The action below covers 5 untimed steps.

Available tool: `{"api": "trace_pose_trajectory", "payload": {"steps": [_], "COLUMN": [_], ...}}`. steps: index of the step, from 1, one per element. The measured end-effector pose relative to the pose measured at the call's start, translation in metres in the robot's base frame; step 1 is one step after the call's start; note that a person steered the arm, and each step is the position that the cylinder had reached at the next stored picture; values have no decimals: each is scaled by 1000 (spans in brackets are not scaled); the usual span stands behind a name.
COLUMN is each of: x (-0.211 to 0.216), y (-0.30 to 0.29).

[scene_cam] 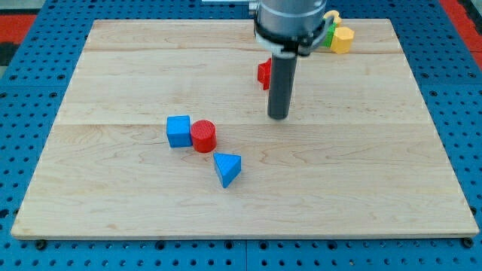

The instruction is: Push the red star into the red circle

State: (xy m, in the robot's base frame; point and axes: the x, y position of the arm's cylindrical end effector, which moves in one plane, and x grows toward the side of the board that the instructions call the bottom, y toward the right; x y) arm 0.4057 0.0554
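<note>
The red star [263, 73] lies near the view's top centre, mostly hidden behind the rod, so its shape is hard to make out. The red circle [203, 136] stands left of centre, touching the blue cube [178, 131] on its left. My tip [279, 117] rests on the board just below and to the right of the red star, about a hundred pixels to the right of the red circle and a little above it.
A blue triangle [227, 168] lies just below and right of the red circle. A yellow block [342, 39] and a green block [328, 35] sit at the view's top right, partly behind the arm. The wooden board [376, 188] ends at blue pegboard.
</note>
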Motion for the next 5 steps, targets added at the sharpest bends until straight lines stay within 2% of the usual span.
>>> {"api": "trace_pose_trajectory", "payload": {"steps": [1, 4, 5], "x": [-52, -135, -142], "y": [2, 27, -18]}}
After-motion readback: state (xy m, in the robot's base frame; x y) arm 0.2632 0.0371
